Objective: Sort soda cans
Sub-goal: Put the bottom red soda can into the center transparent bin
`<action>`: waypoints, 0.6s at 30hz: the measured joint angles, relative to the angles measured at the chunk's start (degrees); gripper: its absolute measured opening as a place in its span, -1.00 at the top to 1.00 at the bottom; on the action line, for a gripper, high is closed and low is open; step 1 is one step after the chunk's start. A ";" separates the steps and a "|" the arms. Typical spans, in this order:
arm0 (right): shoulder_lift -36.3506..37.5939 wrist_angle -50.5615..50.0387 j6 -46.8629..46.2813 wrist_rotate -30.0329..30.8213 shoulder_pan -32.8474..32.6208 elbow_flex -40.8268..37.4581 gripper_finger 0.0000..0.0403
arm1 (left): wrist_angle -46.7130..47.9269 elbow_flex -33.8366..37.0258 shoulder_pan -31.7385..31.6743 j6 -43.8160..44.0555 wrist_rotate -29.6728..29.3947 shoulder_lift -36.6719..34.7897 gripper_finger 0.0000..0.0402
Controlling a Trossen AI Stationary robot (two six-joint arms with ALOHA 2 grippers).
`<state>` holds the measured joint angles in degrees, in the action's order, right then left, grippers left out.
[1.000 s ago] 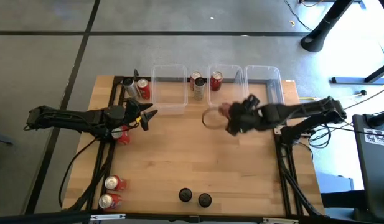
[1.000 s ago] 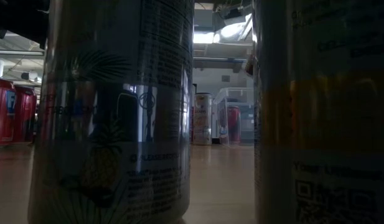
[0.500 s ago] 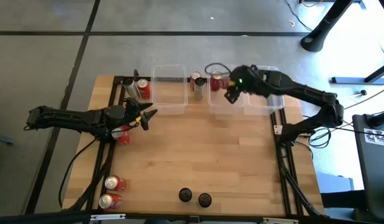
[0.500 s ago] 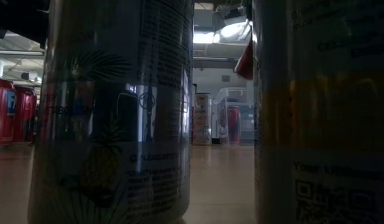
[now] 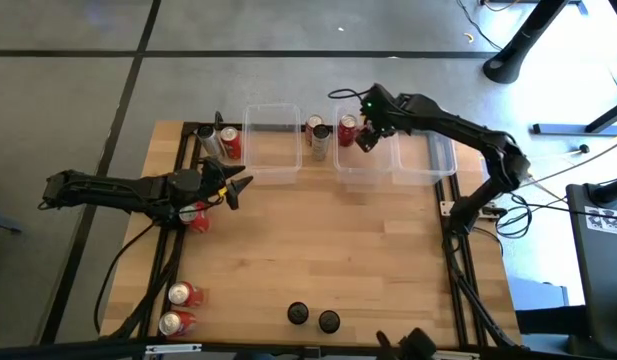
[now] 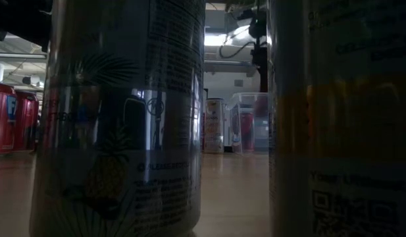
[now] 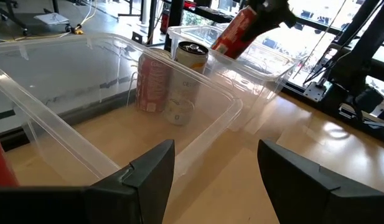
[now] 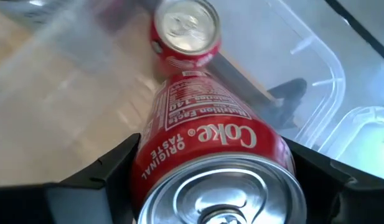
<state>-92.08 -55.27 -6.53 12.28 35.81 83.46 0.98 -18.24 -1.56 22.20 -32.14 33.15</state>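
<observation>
Red can (image 8: 207, 155) clamped in right tool (image 5: 366, 137) over middle bin (image 5: 363, 172); lower upright beside standing can (image 8: 184, 31), then release.

Three clear plastic rectangular bins (image 5: 271, 145) stand side by side along the far edge of the wooden surface (image 5: 328, 250). The right tool (image 5: 365, 133) hangs over the middle bin, closed around a red soda can (image 8: 207, 155); another red can (image 5: 347, 127) stands in that bin. Two cans (image 5: 314, 133) stand between the left and middle bins. The left tool (image 5: 238, 187), fingers apart, waits before the left bin. Two black-topped cans (image 5: 313, 317) stand at the near edge.
</observation>
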 joint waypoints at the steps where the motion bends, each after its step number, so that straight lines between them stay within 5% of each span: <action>1: -0.42 0.25 0.59 0.11 0.09 0.00 -0.44 | 0.01 0.00 0.00 -0.11 0.00 0.02 -0.10; 18: -9.08 1.35 8.51 4.01 0.63 0.02 -0.44 | -0.08 0.00 0.02 -0.31 0.02 0.00 -0.10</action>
<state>-101.16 -53.92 1.99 16.29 36.45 83.48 0.91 -18.24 -1.54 21.89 -32.12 33.15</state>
